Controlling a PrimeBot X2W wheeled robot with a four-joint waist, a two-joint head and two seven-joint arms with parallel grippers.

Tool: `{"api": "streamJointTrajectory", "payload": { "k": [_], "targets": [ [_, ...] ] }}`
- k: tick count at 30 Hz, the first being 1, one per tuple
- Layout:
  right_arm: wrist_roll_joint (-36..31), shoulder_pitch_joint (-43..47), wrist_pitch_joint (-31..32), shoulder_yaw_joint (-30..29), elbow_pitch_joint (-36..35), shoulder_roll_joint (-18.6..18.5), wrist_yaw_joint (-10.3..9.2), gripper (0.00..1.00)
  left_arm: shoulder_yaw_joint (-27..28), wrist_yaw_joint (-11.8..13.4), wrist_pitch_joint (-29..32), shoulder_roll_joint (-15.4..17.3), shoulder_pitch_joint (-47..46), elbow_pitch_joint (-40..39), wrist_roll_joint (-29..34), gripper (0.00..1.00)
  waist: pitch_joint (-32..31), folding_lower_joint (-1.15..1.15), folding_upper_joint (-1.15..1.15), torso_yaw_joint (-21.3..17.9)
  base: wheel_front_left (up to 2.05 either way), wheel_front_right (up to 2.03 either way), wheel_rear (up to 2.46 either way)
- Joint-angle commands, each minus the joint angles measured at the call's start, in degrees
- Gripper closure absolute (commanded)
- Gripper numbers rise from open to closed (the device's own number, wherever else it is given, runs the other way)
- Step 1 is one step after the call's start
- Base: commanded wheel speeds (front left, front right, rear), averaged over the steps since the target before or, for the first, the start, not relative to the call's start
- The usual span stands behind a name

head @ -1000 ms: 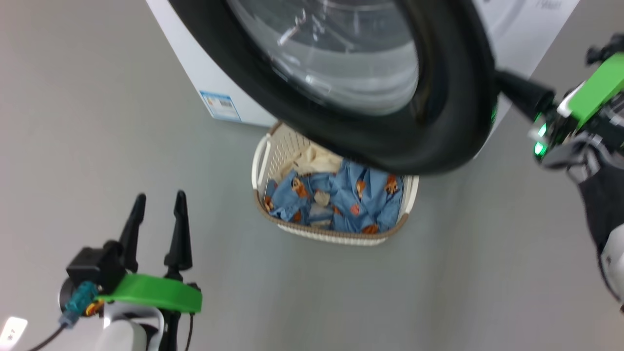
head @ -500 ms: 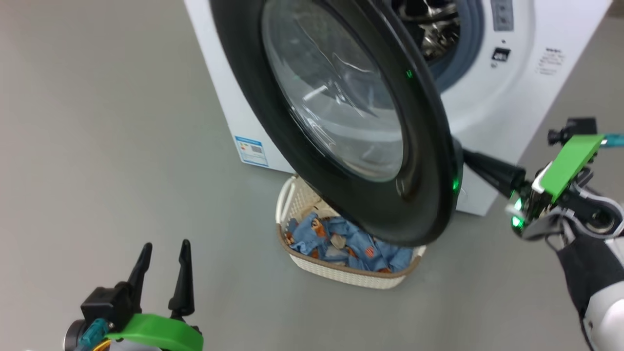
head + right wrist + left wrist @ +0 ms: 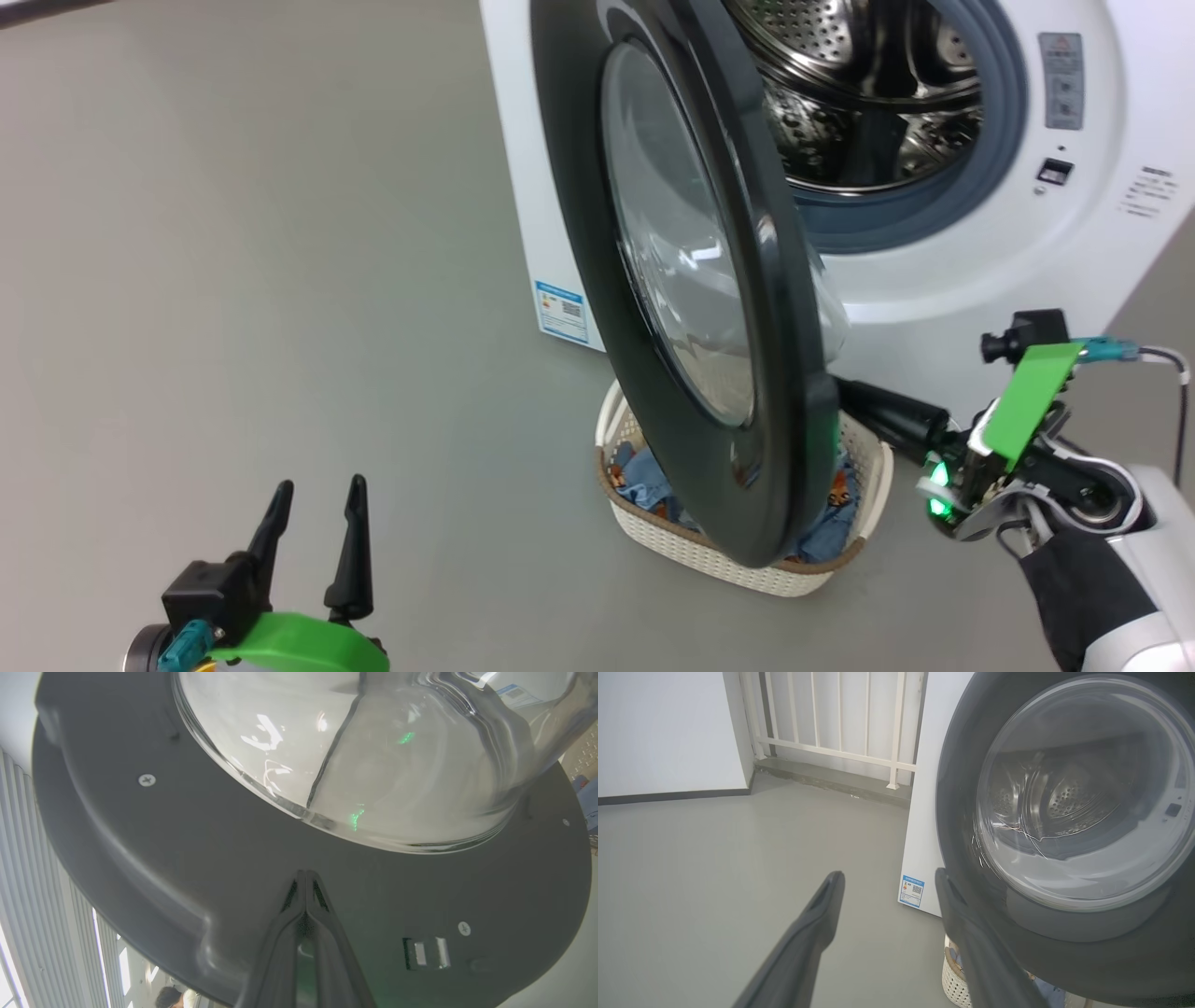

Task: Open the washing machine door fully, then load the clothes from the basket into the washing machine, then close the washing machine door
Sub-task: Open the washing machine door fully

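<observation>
While the washing machine door [image 3: 691, 280] stood partly open, edge-on before the washing machine [image 3: 1074, 261], we noted the right gripper [image 3: 306, 877] pinched together, holding nothing, against its drum-facing side, and the left gripper [image 3: 313, 490] spread idle; the door was likely heavy, stiff and slippery, better pushed near the free rim.

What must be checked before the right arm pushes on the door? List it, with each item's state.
1. The washing machine door fully open: not ok, it stands partway, hanging over the basket.
2. The right gripper shut, tips against the door's inner face below the glass: ok.
3. The left gripper open, apart from the door: ok.
4. The clothes in the basket reachable: not ok, the door covers part of them.
5. The drum empty: cannot tell, the door hides part of it.
</observation>
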Motion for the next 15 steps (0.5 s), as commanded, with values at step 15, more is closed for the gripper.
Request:
{"api": "streamJointTrajectory", "payload": {
  "k": [15],
  "targets": [
    [-0.33,1.48,1.39,1.39,-3.20,3.01,0.10,1.00,2.49,-0.31,-0.37,1.03,-0.47,-0.92,0.75,0.00,-0.75,0.00,0.00,1.77,0.00,0.00,0.00]
  ]
}}
